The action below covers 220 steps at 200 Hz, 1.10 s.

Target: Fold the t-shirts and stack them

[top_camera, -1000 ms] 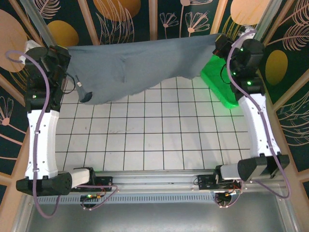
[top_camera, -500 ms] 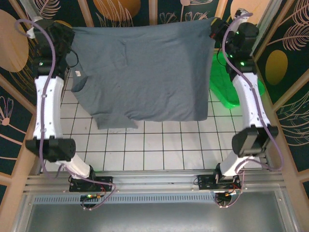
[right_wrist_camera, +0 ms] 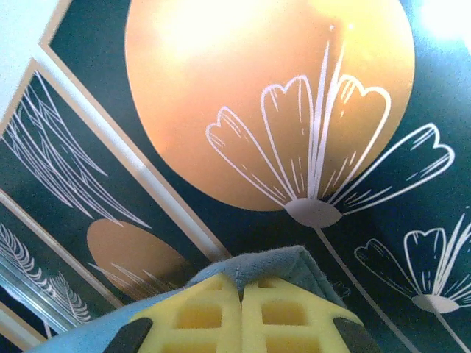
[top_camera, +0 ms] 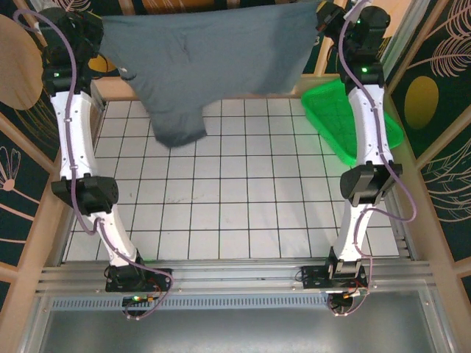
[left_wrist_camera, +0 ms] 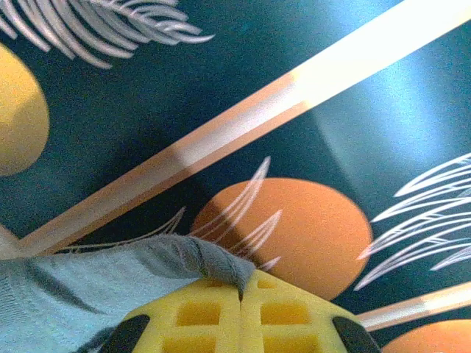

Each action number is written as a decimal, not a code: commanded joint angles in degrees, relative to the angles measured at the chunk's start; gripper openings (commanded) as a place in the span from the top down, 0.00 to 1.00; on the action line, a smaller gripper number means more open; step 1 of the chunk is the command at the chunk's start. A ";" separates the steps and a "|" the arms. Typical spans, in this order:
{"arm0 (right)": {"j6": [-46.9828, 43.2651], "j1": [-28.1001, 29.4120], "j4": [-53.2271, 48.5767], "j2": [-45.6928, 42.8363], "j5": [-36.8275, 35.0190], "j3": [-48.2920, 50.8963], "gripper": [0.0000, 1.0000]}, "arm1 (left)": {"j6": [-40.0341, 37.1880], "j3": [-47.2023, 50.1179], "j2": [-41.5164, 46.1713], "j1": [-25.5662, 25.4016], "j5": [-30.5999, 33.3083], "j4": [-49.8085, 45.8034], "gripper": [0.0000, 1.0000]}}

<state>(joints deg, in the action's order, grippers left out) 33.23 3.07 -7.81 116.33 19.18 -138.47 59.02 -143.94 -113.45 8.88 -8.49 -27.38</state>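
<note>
Top external: both arms are raised high at the far edge of the desk (top_camera: 243,206). The t-shirt (top_camera: 213,59) is stretched between the left pincer (top_camera: 98,31) and the right pincer (top_camera: 324,18) and hangs below both, clear of the desk. It sags lower on the left pincer's side, where the cloth bunches into a drooping lobe.

Left wrist: the yellow pads (left_wrist_camera: 199,312) are pressed together with a fold of grey cloth nipped at the seam. Right wrist: same picture, pads (right_wrist_camera: 283,309) closed on a rolled edge of the shirt. Both grips look shallow to me, close to the pad tips.

My read is that I'm spreading the shirt before laying it flat. To do that well:
- bring both pincers down at an even pace
- hold the span between them taut
- let the hanging edge meet the desk first, then draw the cloth out flat
- steer clear of the green basket (top_camera: 353,118) below the right pincer
- no jerks, given the thin grips

No brand, label or writing is legible, and the cloth shows no print.
</note>
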 commanded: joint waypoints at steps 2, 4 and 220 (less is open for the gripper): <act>0.10 -2.05 -0.02 -8.41 -3.42 5.33 1.00 | -0.21 0.79 9.25 1.40 4.26 -1.22 1.00; 0.02 -2.07 -0.01 -9.31 -3.57 6.82 1.00 | -0.29 1.67 10.03 1.35 4.84 -2.01 1.00; -2.76 2.96 -17.30 -35.27 -16.73 84.35 0.46 | -2.06 103.86 38.68 -9.85 0.92 -9.76 0.54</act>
<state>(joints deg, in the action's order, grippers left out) 31.59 5.63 -23.86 84.14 5.15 -56.38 55.79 -44.62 -77.19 -0.58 -9.13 -29.69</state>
